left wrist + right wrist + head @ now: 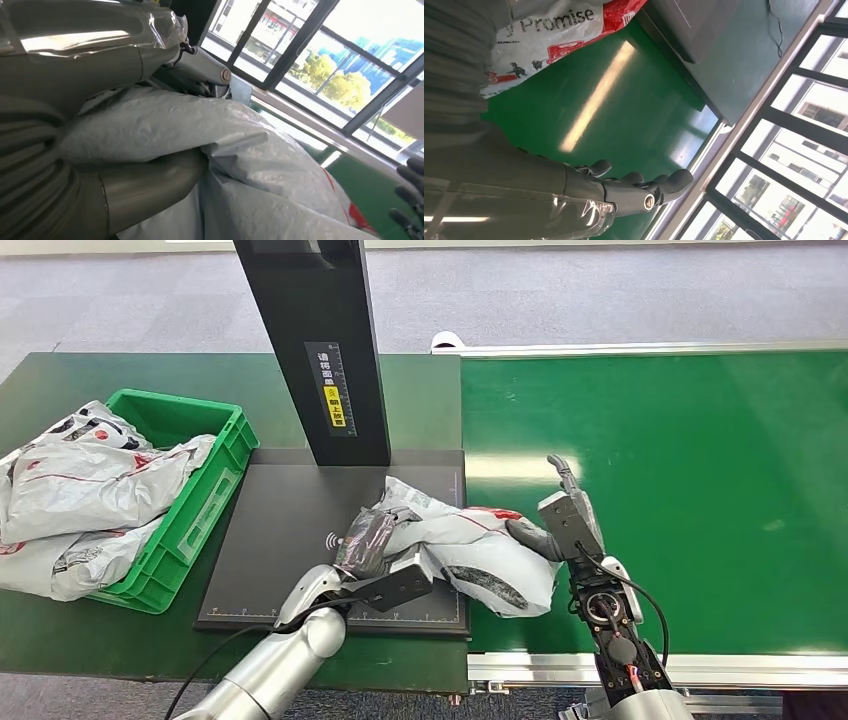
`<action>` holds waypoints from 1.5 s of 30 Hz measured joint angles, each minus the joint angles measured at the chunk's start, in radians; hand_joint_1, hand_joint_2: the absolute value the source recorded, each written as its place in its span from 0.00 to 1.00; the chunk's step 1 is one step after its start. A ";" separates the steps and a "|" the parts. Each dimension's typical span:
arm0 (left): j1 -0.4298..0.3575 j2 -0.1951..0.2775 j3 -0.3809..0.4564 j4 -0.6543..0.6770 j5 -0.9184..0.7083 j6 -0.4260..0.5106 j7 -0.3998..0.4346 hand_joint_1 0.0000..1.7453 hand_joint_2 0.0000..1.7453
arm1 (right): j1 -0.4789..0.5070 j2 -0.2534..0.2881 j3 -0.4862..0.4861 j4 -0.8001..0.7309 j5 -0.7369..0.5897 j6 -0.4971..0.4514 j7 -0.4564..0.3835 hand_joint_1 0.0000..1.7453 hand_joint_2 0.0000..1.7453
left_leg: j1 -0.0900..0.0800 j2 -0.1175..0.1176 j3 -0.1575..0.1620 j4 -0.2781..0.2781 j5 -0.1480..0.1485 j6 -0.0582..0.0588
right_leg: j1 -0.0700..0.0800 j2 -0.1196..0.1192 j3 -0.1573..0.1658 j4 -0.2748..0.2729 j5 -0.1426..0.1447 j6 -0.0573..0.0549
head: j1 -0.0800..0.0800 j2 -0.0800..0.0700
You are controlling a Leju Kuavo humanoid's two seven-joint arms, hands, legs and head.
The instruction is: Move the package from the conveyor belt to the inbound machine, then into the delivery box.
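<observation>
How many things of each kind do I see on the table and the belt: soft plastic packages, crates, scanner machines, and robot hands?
Grey-white soft plastic mailer packages: 3, one on the scanner plate, two at the crate
Green plastic crate: 1
Black flat inbound machine with an upright post: 1
Robot hands: 2, left robot hand, right robot hand
Total: 7

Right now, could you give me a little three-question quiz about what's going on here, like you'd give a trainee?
1. True or false: the package lies wholly on the conveyor belt.
2. Which robot hand grips the package: A left, B right?
3. Fill in: the green crate holds other ____.

Key: 1 false, it lies across the black scanner plate and the belt's edge; 2 A; 3 packages.
</observation>
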 joint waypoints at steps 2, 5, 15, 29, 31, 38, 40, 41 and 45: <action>0.006 -0.001 0.008 -0.011 0.018 0.012 -0.025 1.00 1.00 | 0.000 0.000 -0.001 0.000 0.001 0.001 -0.002 0.00 1.00 | 0.000 0.000 0.000 0.000 0.000 0.000 | 0.000 0.000 0.000 0.000 0.000 0.000 | 0.000 0.000; 0.025 -0.005 0.030 -0.044 0.095 0.071 -0.119 1.00 1.00 | 0.000 0.001 -0.002 -0.001 0.000 0.001 -0.005 0.00 1.00 | 0.000 0.000 0.000 0.000 0.000 0.000 | 0.000 0.000 0.000 0.000 0.000 0.000 | 0.000 0.000; 0.068 -0.010 0.132 -0.242 0.299 0.218 -0.291 1.00 1.00 | 0.000 -0.001 -0.017 -0.009 -0.012 0.002 -0.007 0.00 1.00 | 0.000 0.000 0.000 0.000 0.000 0.000 | 0.000 0.000 0.000 0.000 0.000 0.000 | 0.000 0.000; 0.091 -0.005 0.363 -0.607 0.205 0.404 -0.329 1.00 1.00 | 0.017 -0.011 -0.017 -0.014 -0.021 0.004 -0.014 0.00 1.00 | 0.001 0.001 -0.001 0.000 0.000 0.000 | 0.001 0.001 -0.001 0.000 0.000 0.000 | 0.000 0.000; 0.071 -0.008 0.465 -0.659 0.067 0.406 -0.329 1.00 1.00 | 0.028 -0.012 -0.017 -0.020 -0.019 0.013 -0.018 0.00 1.00 | 0.001 0.001 -0.001 0.000 0.000 0.000 | 0.001 0.001 -0.001 0.000 0.000 0.000 | 0.000 0.000; -0.056 -0.022 0.891 -0.623 -0.319 0.406 -0.328 0.99 1.00 | 0.076 -0.011 0.011 -0.070 -0.119 0.265 -0.093 0.00 1.00 | 0.001 0.004 0.000 0.000 0.000 0.000 | 0.002 0.003 -0.001 0.001 0.001 -0.001 | 0.000 0.000; -0.077 -0.020 0.979 -0.611 -0.333 0.406 -0.327 0.98 1.00 | 0.088 -0.013 0.023 -0.089 -0.139 0.307 -0.101 0.00 1.00 | 0.001 0.003 0.000 0.000 0.000 0.000 | 0.002 0.003 -0.001 0.001 0.001 -0.001 | 0.000 0.000; -0.085 -0.019 1.015 -0.607 -0.355 0.406 -0.327 0.98 1.00 | 0.091 -0.013 0.029 -0.096 -0.146 0.322 -0.101 0.00 1.00 | 0.001 0.003 0.000 0.000 0.000 0.000 | 0.002 0.002 -0.001 0.001 0.001 -0.001 | 0.000 0.000; -0.116 -0.016 1.127 -0.563 -0.520 0.406 -0.291 0.98 1.00 | 0.092 -0.014 0.052 -0.113 -0.203 0.403 -0.094 0.00 1.00 | 0.001 0.003 -0.001 0.000 0.000 0.000 | 0.001 0.002 -0.002 0.000 0.001 -0.001 | 0.000 0.000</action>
